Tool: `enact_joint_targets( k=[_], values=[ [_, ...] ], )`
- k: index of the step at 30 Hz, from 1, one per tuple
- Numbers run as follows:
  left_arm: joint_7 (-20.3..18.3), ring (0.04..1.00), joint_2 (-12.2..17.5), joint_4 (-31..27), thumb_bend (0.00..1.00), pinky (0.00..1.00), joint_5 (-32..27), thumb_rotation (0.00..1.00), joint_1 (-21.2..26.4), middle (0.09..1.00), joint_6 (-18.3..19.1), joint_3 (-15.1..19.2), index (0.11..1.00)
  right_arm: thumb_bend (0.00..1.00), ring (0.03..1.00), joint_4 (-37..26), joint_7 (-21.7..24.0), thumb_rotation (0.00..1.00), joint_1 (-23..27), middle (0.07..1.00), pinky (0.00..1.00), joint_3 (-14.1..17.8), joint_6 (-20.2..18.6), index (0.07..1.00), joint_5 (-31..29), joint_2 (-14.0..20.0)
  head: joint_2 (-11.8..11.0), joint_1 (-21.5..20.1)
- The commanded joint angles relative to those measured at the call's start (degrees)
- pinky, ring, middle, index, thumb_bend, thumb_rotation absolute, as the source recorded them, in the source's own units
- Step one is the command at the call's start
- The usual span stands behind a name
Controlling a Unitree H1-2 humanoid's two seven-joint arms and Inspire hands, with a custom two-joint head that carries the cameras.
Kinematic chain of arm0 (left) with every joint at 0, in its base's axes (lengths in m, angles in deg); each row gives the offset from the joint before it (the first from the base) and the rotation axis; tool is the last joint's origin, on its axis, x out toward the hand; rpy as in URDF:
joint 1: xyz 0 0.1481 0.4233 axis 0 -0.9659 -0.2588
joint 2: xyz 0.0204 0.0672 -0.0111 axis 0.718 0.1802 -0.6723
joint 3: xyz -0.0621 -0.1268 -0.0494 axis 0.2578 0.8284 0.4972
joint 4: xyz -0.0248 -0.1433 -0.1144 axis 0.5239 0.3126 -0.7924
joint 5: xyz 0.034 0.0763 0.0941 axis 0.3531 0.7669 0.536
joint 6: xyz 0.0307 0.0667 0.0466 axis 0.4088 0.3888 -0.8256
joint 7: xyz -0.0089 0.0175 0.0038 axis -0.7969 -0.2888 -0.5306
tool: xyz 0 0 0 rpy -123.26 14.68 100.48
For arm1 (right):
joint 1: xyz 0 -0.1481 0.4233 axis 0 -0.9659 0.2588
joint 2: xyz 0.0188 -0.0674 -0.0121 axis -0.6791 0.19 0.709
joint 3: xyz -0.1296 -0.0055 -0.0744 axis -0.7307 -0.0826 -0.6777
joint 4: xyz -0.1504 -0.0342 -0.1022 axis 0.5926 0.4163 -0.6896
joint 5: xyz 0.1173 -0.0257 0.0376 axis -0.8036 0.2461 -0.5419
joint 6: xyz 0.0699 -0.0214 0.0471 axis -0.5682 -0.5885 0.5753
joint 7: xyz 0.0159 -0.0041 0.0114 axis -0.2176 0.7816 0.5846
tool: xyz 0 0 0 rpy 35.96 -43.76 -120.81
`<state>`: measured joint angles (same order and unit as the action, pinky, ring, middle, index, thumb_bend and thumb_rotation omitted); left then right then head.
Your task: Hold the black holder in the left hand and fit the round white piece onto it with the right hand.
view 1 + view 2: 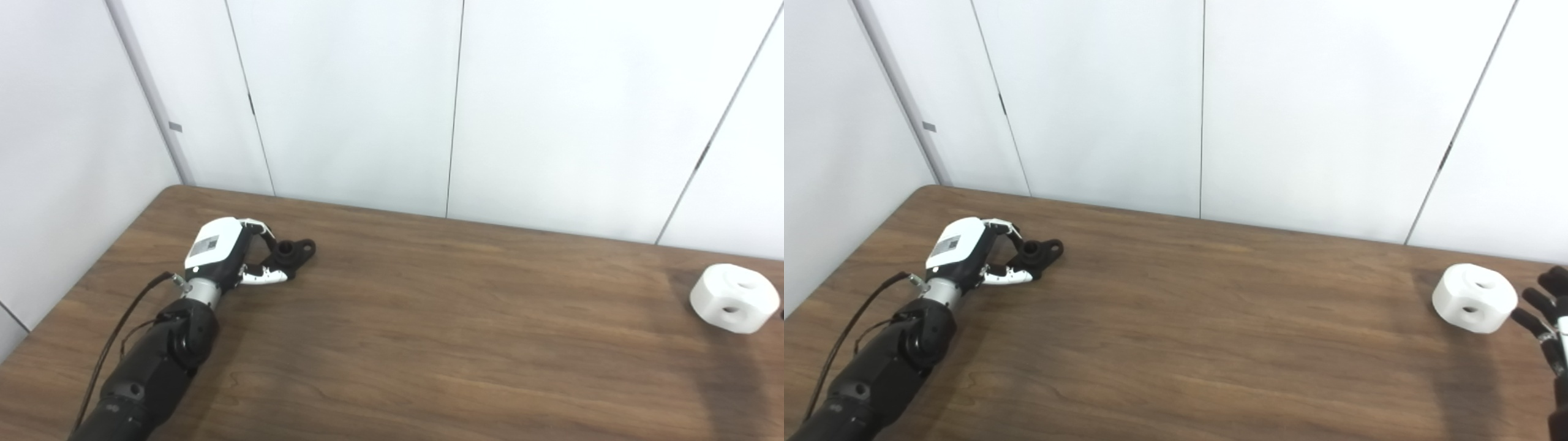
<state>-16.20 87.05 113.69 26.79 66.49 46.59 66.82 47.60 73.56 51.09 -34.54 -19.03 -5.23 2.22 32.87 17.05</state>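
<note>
At the left of the frame, the robot's left hand (229,251) curls around the near end of the black holder (294,252), which lies on the brown tabletop (429,318) — fingers above it and thumb below, partly closed and touching or nearly touching the part; whether the grip has firmed cannot be told. The holder does not look lifted. At the far right, the round white piece (1475,297), with a hole in its top and another in its side, rests on the tabletop well apart from the holder. The right hand (1549,324) shows only at the right edge of the right eye view, its dark fingers spread just beside the piece and holding nothing.

The risks, as judged from here: a shallow pinch on the holder's end could let it swing or slip when raised, and the right hand's sideways approach could nudge the white piece across the smooth wood before the fingers wrap it.
</note>
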Motion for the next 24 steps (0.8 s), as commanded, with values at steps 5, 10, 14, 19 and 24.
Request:
enact_joint_targets(
  k=[5,10,14,19,24],
  values=[
    [1.19,0.832,1.23,-0.63,0.52,0.90,1.55,0.06,0.89,0.752,-1.26,-0.59,0.486,0.32,0.811,-2.11,0.26,0.59,1.06,0.831,0.75,0.28,1.48,0.773,-0.17,1.02,0.02,0.02],
    [1.19,0.830,1.01,-0.67,0.52,0.92,0.99,0.06,0.94,0.753,-1.75,-0.34,0.486,0.30,0.811,-2.14,0.22,0.59,1.20,0.831,0.75,0.32,1.42,0.769,-0.27,1.02,0.31,-0.14],
    [0.72,0.830,1.02,-1.31,0.52,0.91,1.16,0.06,0.76,0.754,-1.37,-0.46,0.486,0.30,0.805,-2.22,0.49,0.59,1.17,0.824,0.74,0.18,1.72,0.763,-0.18,1.19,0.63,-0.44],
    [-0.88,0.841,1.01,-3.25,0.52,0.93,0.46,0.06,-0.19,0.759,-2.53,-0.70,0.487,0.31,0.802,-2.43,0.52,0.61,1.41,0.819,0.74,-0.18,1.82,0.755,0.34,1.19,1.22,-1.11],
    [-3.95,0.850,0.73,-7.83,0.52,0.94,-0.42,0.06,-2.20,0.759,-3.06,-1.04,0.486,0.32,0.817,-3.13,-0.16,0.62,2.33,0.830,0.76,-0.56,0.78,0.757,0.30,0.59,1.65,-1.74]
  ],
)
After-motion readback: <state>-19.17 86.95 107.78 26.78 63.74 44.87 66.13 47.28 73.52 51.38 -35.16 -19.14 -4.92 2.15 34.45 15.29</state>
